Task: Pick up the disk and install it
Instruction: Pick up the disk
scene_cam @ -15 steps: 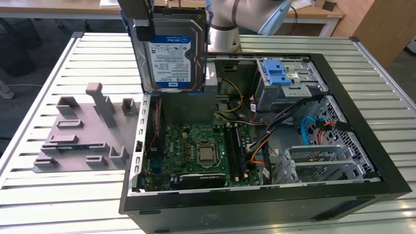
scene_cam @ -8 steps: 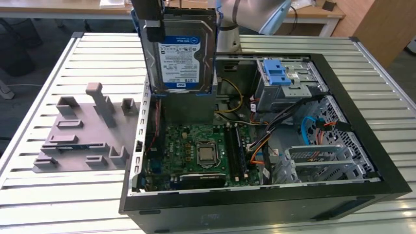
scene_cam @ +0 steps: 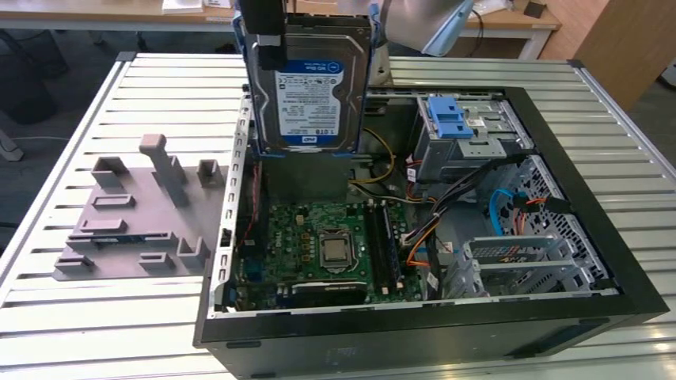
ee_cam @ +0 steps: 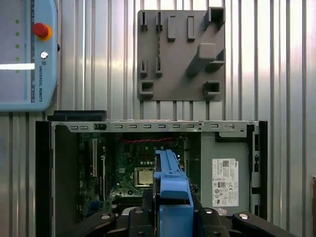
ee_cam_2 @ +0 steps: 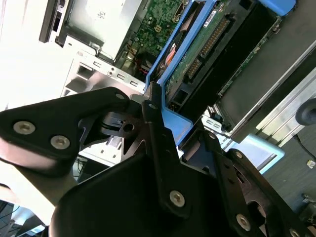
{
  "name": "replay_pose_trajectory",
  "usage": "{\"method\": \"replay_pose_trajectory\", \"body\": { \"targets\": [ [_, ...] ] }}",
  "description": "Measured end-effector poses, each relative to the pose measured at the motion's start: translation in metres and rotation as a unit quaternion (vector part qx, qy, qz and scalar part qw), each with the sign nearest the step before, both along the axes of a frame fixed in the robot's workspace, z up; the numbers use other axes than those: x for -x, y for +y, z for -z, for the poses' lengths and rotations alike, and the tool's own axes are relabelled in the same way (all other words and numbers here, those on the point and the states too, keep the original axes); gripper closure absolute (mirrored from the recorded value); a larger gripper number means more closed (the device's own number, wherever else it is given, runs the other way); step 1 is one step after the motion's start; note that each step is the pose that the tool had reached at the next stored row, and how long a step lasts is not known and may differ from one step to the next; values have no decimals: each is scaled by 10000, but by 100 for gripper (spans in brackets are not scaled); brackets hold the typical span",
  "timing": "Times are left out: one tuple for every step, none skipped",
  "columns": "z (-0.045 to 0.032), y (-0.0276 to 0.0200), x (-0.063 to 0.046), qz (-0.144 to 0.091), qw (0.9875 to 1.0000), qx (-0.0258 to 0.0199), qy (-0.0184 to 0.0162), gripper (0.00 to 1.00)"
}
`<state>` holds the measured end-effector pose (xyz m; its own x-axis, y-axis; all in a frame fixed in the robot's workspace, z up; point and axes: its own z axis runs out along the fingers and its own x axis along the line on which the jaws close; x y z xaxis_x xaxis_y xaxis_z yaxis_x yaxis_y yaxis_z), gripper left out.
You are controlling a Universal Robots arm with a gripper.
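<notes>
Holds the disk (scene_cam: 310,93) in the clenched claw (ee_cam_2: 175,129) above the open computer case (scene_cam: 423,336). Stands on end: long axis vertical, label facing outward in the exterior view. Shows the disk's circuit-board side and connector in the second wrist view. Shows its blue rail edge-on over the case's motherboard (ee_cam: 140,165) in the first wrist view, with a grey fixture plate (ee_cam: 180,54) beside the case.

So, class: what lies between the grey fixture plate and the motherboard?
In the first wrist view, a bare strip of slatted table, then the case's silver slotted rail.
</notes>
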<state>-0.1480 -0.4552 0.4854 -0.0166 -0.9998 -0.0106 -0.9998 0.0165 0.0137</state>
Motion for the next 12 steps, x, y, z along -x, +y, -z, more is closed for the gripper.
{"method": "replay_pose_trajectory", "body": {
  "targets": [
    [0, -2, -19, 0, 10000, 0, 0, 63],
    [0, -4, -39, 0, 10000, 0, 0, 63],
    [0, -6, -59, 0, 10000, 1, 0, 63],
    [1, -8, -78, 0, 10000, 0, 0, 63],
    [2, -10, -97, 0, 10000, 0, 0, 63],
    [2, -12, -116, 0, 10000, 0, 0, 63],
    [2, -14, -135, 0, 10000, 0, 0, 63],
    [3, -17, -155, 0, 10000, 0, 0, 63],
    [3, -20, -174, 0, 10000, 0, 0, 63],
    [3, -23, -192, 0, 10000, 0, 0, 63],
    [4, -25, -210, 0, 10000, 0, 0, 63],
    [4, -28, -226, 0, 10000, 0, 0, 63]
  ]
}}
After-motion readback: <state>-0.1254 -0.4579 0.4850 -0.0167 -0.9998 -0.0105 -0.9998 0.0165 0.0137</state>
